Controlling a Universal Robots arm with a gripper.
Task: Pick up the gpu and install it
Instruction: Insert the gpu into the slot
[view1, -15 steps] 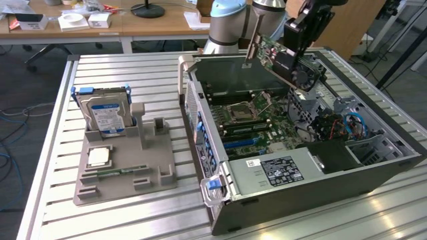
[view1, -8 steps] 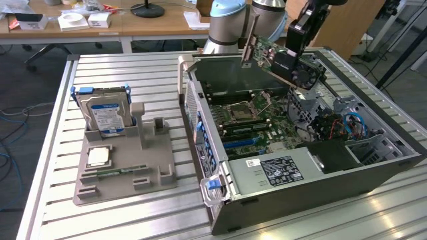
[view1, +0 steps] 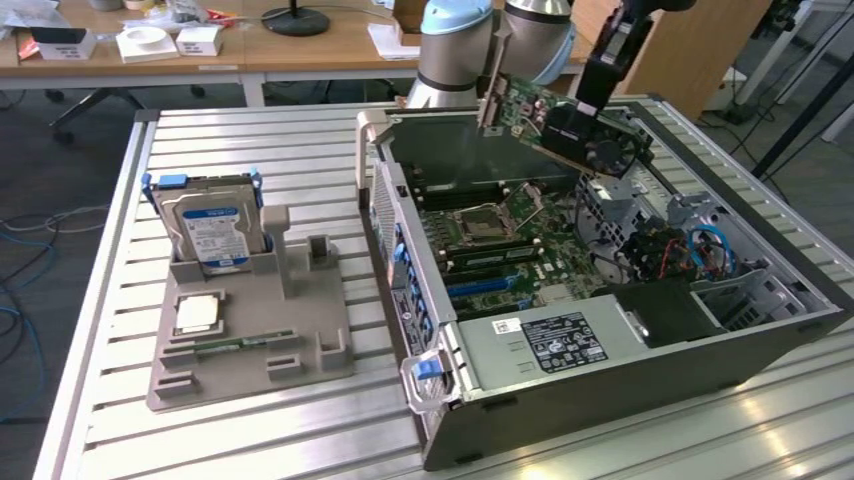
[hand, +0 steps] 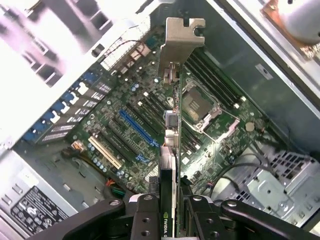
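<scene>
Circuit card (view1: 554, 115), green-and-black with a pale metal end bracket, hangs tilted above the motherboard (view1: 514, 235) of the open grey computer case (view1: 641, 400), clamped between the arm's black fingers (hand: 146, 217), well apart from the blue-labelled silver hard drive (view1: 214, 230) standing in a grey holder (view1: 254, 345) on the slatted metal counter (view1: 254, 140).

- A slatted metal table (view1: 240, 140) fills the foreground, with pale glare on its slats at the exterior view's lower right.
- Behind it stands a wooden desk (view1: 334, 45) carrying white boxes (view1: 147, 42) and a round black stand base (view1: 295, 20).
- The dark floor (view1: 54, 170) has loose cables (view1: 38, 224) at the exterior view's left.
- A wooden cabinet (view1: 694, 50) stands at the exterior view's upper right.
</scene>
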